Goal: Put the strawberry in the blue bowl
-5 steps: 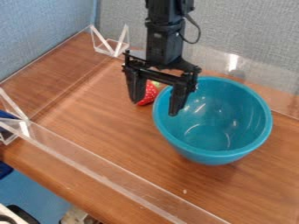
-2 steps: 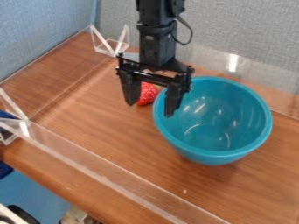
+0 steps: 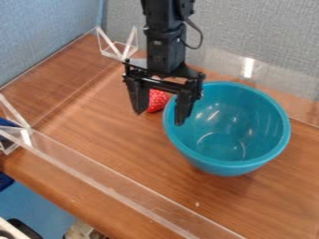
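A black robot claw [image 3: 157, 100] hangs straight down over a wooden table [image 3: 100, 131], its two fingers [image 3: 136, 95] spread wide and gripping nothing. Between and just behind those fingers, as the camera sees it, lies the small red strawberry [image 3: 157, 98], resting on the tabletop and partly screened by the claw's crossbar. Whether either finger touches the fruit cannot be told from this angle. The claw's right-hand finger in the picture reaches down just beside the near-left rim of the blue bowl [image 3: 230, 131], which sits upright on the table to the right of the strawberry, close to it but with a sliver of wood showing between them. The bowl is glossy, deep and holds nothing visible inside. Above the claw, the dark arm [image 3: 166, 33] rises out of the top of the frame with a cable looped along its side. Low clear plastic walls [image 3: 88, 168] fence the table on its edges, with clear triangular brackets [image 3: 118, 42] at the far corner and at the left edge. A blue-grey fabric panel [image 3: 50, 28] stands behind the table on the left.
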`<state>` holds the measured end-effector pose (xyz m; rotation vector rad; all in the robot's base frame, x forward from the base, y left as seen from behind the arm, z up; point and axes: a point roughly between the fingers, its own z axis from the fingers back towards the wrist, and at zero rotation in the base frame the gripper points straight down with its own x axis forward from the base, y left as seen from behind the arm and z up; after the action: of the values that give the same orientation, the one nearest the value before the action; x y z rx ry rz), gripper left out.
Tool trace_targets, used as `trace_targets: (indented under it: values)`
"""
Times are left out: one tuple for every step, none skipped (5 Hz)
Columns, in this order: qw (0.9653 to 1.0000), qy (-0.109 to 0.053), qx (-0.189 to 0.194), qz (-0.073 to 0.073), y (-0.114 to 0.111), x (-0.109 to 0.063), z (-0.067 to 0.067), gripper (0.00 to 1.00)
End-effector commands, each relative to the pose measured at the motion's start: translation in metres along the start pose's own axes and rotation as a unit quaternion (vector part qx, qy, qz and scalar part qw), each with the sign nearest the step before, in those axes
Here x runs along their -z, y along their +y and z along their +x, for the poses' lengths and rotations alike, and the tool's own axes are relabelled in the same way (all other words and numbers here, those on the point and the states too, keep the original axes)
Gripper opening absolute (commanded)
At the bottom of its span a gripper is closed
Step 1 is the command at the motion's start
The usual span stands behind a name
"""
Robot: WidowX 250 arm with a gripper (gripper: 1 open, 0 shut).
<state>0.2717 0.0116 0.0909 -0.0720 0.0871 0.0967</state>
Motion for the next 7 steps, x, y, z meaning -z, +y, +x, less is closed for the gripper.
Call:
trace_targets:
  values:
    - [0.9993, -0.036, -0.007, -0.005, 0.003, -0.015, 0.003, 1.00]
    - [0.9992, -0.038, -0.009, -0.007, 0.003, -0.013, 0.004, 1.00]
    - [0.9991, -0.040, -0.011, -0.009, 0.004, -0.011, 0.005, 1.00]
    - [0.9990, -0.041, -0.013, -0.012, 0.004, -0.009, 0.006, 1.00]
    - [0.9988, -0.044, -0.016, -0.014, 0.004, -0.007, 0.007, 1.00]
    - [0.9987, -0.046, -0.018, -0.016, 0.005, -0.005, 0.007, 1.00]
    - [0.9985, -0.048, -0.020, -0.018, 0.005, -0.003, 0.008, 1.00]
